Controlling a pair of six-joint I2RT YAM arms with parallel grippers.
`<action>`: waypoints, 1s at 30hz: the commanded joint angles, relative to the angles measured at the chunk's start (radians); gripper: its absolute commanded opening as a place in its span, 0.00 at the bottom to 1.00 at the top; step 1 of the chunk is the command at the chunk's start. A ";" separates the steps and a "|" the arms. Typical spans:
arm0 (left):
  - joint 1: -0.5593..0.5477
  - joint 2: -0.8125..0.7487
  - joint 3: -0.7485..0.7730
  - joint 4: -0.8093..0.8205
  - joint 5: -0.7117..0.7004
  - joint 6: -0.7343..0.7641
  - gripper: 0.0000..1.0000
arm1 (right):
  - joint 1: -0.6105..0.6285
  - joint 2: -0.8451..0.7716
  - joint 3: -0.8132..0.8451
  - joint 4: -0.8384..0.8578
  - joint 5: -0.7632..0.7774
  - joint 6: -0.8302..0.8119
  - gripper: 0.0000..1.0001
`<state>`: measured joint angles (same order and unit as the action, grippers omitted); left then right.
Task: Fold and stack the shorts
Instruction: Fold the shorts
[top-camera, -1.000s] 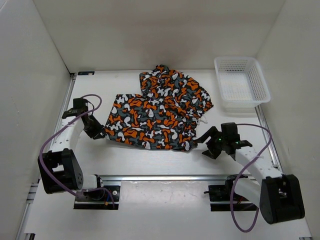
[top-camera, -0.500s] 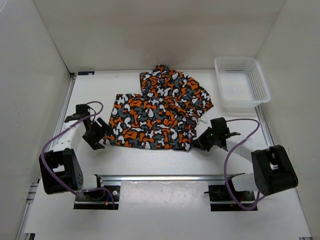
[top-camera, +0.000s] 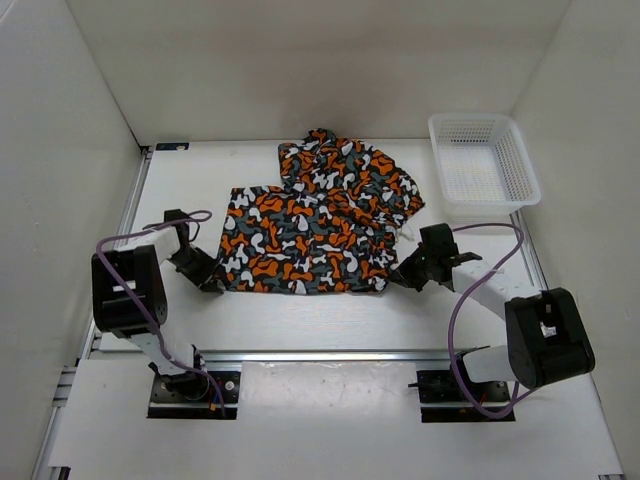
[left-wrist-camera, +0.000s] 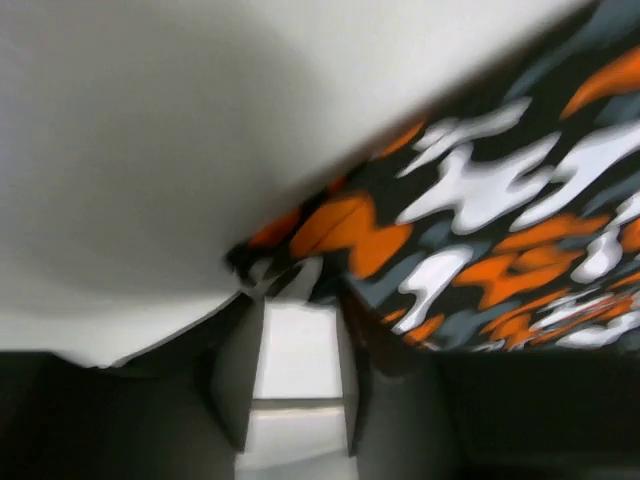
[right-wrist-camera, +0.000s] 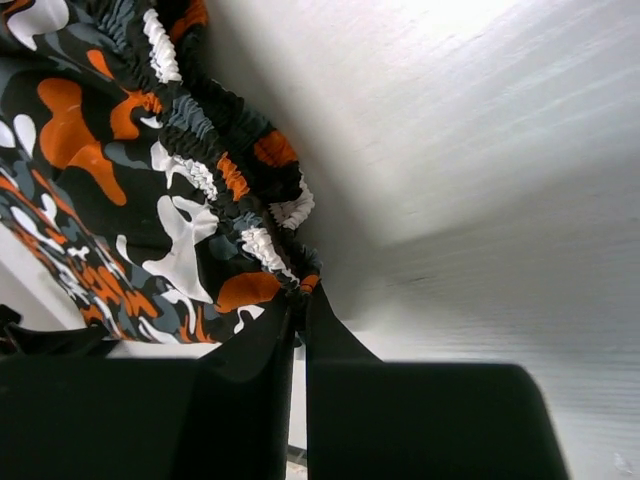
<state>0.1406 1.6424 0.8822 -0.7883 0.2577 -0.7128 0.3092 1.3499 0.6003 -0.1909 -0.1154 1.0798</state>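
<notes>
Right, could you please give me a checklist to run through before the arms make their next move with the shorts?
1. Right gripper shut on the waistband corner of the shorts: ok.
2. Left gripper clamped on the near left corner: not ok; the jaws stand apart, with fabric only at the tips.
3. Near edge runs straight between the two grippers: ok.
4. Fabric lies flat: not ok; the far part is rumpled.
5. One pair or two in the heap: cannot tell.
6. Basket not lying on the fabric: ok.
</notes>
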 joint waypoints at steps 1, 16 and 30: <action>-0.012 0.060 0.058 0.101 -0.054 0.004 0.33 | 0.002 -0.031 0.024 -0.051 0.059 -0.032 0.00; -0.055 -0.001 0.067 0.101 -0.035 0.032 0.11 | 0.011 -0.080 -0.028 -0.179 0.082 -0.020 0.82; -0.064 -0.075 0.110 0.080 -0.017 0.044 0.11 | 0.033 0.000 0.117 -0.082 0.132 -0.038 0.00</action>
<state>0.0792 1.6424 0.9321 -0.7063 0.2276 -0.6876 0.3382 1.3220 0.5728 -0.2558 -0.0647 1.1027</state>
